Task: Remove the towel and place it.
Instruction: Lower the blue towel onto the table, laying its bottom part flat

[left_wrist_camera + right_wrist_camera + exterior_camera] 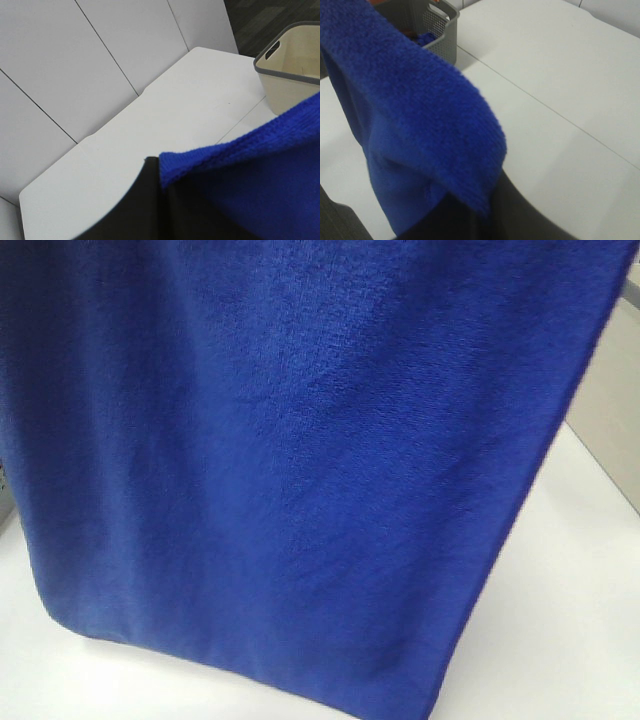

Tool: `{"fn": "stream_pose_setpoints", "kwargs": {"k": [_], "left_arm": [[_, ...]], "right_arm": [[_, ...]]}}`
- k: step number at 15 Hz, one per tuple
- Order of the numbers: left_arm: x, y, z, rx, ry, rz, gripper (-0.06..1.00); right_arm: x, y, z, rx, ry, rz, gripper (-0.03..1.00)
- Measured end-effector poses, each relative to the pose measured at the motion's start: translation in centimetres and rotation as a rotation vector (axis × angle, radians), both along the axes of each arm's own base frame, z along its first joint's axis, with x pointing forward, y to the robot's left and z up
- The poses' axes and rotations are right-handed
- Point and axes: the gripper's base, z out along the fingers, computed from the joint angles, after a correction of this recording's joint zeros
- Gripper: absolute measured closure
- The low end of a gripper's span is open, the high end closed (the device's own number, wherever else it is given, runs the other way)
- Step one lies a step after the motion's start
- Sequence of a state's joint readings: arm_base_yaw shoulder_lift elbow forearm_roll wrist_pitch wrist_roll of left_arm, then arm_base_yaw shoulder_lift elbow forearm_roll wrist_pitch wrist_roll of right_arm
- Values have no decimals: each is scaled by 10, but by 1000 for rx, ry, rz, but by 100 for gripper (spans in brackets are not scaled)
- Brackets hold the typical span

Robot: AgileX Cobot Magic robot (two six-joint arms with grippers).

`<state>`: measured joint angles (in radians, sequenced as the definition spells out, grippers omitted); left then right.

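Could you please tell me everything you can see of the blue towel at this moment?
The towel is a deep royal-blue plush cloth, seemingly microfibre, with a stitched hem. From the high camera it hangs as one broad, fairly smooth sheet filling most of the view, in front of the white table. In the wrist views a thick fold drapes over the dark left gripper and right gripper; whether their jaws clamp it is hidden. No tag shows.

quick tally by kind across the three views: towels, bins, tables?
towel: 1
bins: 2, a beige bin and a grey basket
table: 1
total: 4
Something blue inside the grey basket is too small to identify, so it is not counted.
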<state>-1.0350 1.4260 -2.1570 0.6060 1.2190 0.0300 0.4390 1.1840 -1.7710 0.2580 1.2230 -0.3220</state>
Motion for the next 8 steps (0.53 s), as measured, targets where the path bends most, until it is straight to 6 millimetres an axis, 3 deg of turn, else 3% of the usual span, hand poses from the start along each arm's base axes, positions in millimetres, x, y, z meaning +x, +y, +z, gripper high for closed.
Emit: {"fn": "stream_pose_setpoints", "kwargs": {"k": [3,8], "left_arm": [[42,-17,-23,94,42,107,94],[162,-12,-69,97,5,295,94]], "right_arm": [[47,13,-18,-79,-3,-63,95],[155,47,-39,-35,-378,-189,95]]}}
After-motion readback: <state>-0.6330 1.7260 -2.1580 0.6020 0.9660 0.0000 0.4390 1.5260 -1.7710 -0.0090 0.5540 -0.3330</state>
